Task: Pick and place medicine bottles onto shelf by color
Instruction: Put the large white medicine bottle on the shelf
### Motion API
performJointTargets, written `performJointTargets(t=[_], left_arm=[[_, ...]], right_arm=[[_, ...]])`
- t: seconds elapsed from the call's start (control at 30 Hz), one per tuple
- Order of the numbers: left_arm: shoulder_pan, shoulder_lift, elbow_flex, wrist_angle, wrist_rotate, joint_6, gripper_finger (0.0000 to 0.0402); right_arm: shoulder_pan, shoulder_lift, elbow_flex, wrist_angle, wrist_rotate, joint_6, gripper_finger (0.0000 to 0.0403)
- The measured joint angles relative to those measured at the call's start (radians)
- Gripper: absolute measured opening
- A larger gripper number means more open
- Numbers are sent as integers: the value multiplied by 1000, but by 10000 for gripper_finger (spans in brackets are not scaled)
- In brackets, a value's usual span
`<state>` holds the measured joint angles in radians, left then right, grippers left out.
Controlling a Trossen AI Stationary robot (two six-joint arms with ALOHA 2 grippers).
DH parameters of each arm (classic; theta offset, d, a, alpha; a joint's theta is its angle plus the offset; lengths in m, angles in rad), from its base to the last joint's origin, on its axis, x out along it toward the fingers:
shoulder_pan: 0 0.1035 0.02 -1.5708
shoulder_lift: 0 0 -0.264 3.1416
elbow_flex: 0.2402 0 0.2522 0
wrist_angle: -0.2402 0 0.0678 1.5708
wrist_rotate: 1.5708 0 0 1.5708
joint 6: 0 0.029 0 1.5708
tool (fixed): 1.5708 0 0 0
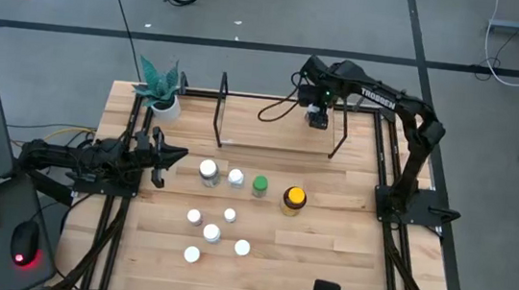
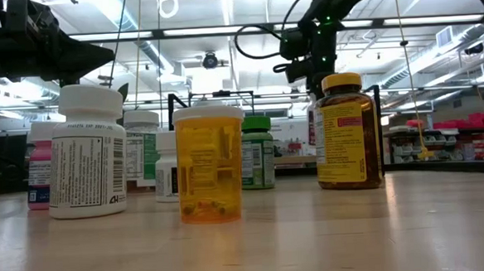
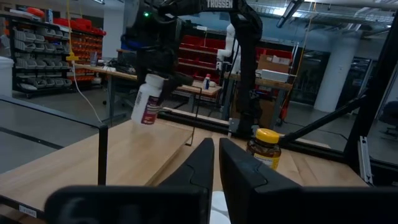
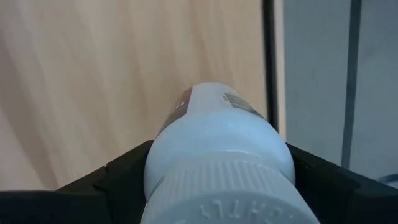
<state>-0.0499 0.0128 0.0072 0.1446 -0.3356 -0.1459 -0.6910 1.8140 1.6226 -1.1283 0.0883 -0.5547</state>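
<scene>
My right gripper (image 1: 317,119) is over the right part of the shelf (image 1: 279,139), at the table's far side, shut on a white bottle with a red label (image 3: 148,99). Several bottles stand on the tabletop in front of the shelf. They include white-capped ones (image 1: 207,170), a green one (image 1: 259,185) and an amber one with a yellow cap (image 1: 293,199). My left gripper (image 1: 167,155) is shut and empty at the table's left side, level with the bottles. My right gripper pinches the white bottle's upper body (image 4: 186,149), just below the white cap (image 4: 230,196), between its two fingers (image 4: 121,174). The fingers slant down from above and lie along the bottle, cap toward the wrist. The bottle hangs tilted, bottom end (image 3: 142,118) down, clear of the shelf board.
A white plant pot with a green plant (image 1: 163,96) stands at the far left corner beside the shelf. Thin black wire uprights (image 1: 221,112) frame the shelf board. More white-capped bottles (image 1: 212,233) stand toward the near middle. A keyboard and mouse (image 1: 25,246) lie off the table's left.
</scene>
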Motion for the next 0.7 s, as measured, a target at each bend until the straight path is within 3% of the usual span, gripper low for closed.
performJointTargets(t=[0.4, 0.7], left_arm=[[0, 0, 0, 0, 0, 0, 39], [0, 0, 0, 0, 0, 0, 35]], right_arm=[[-14, 181, 338, -195, -41, 24, 314], [-60, 216, 341, -233, -70, 49, 314]])
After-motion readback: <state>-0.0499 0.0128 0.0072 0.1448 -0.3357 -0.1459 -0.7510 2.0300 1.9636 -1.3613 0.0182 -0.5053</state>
